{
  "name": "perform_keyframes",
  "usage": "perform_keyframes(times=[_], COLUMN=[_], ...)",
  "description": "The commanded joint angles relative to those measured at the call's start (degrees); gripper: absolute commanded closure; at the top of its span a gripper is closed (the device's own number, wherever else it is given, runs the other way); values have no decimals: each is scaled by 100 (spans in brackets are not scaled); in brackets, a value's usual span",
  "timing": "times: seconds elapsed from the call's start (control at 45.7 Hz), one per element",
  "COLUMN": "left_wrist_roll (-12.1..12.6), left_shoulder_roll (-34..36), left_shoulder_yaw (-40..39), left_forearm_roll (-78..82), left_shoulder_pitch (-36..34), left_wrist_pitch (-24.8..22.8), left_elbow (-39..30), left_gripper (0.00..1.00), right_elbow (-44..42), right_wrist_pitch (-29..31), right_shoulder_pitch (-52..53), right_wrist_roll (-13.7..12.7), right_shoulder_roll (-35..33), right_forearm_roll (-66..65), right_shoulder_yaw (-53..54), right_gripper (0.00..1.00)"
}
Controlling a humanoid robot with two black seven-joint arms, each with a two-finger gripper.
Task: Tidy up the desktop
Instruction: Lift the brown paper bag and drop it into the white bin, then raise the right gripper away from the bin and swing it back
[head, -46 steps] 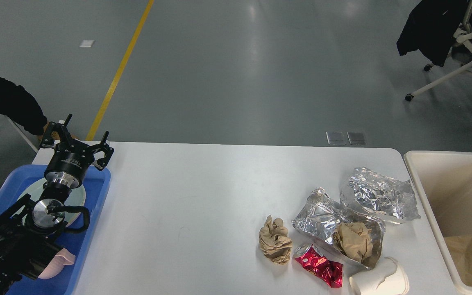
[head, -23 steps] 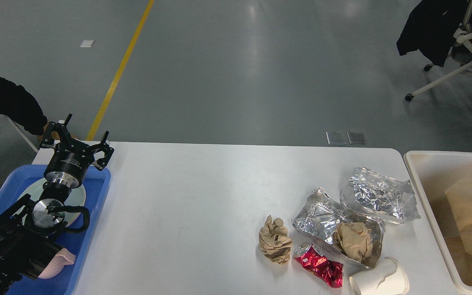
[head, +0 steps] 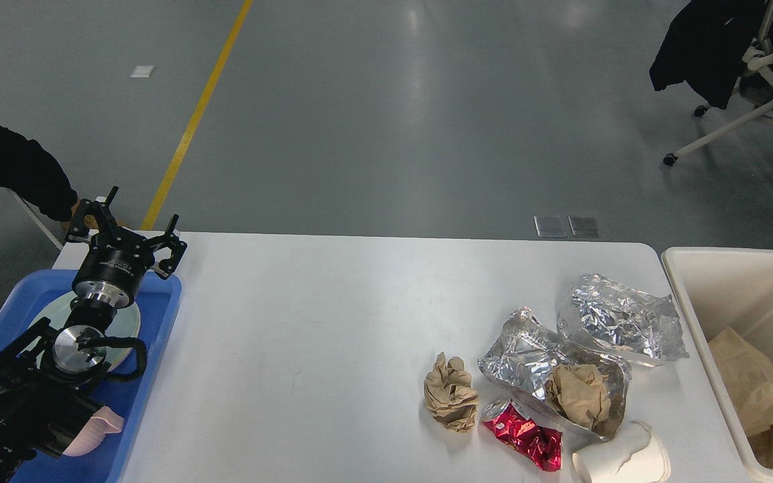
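Six bits of rubbish sit on the desktop [head: 333,335], all bunched at its right-front corner; rest of the top is bare white. Going big to small: bin [head: 685,295], cream, just off the desk's right edge. A brown paper bag [head: 749,389] lies in it, sunk toward the near side. That's the change: 0.5 s ago the bag stood high, filling most of the bin's visible part, and 1 s ago only a low piece showed at the bottom. So it looks like a drop just finished — one item binned, judged from that. Right arm is barely in view; can't say what its gripper's doing.

Blue tray [head: 162,315] at desk's left edge, w/ a pale plate [head: 128,322] and a pink piece [head: 101,429] in it. Left gripper [head: 126,231] hovers over the tray's far end, fingers spread, holding nothing; no shift across the three frames.

Then the rubbish: two foil wraps, far one [head: 621,322] and near one [head: 527,355], the near one w/ a brown paper wad [head: 578,392] in its open mouth. A loose paper ball [head: 450,396] just left of that. Torn white cup [head: 621,459] on its side at the front edge. Red wrapper [head: 524,436] between ball and cup.

Task well short of done, I'd say: all six to go, bin close by on the right.
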Motion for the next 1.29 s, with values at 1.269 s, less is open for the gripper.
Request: perform_keyframes(times=[1.269], left_wrist_roll=[0], left_shoulder_roll=[0], left_shoulder_yaw=[0], left_forearm_roll=[0], left_shoulder_pitch=[0], left_wrist_pitch=[0], left_elbow=[0], left_gripper=[4], right_elbow=[2503], right_wrist_pitch=[4822], right_shoulder_pitch=[6310], right_wrist_roll=[26], right_shoulder_roll=[2352], right_forearm_roll=[285], right_shoulder_yaw=[1184], right_gripper=[0])
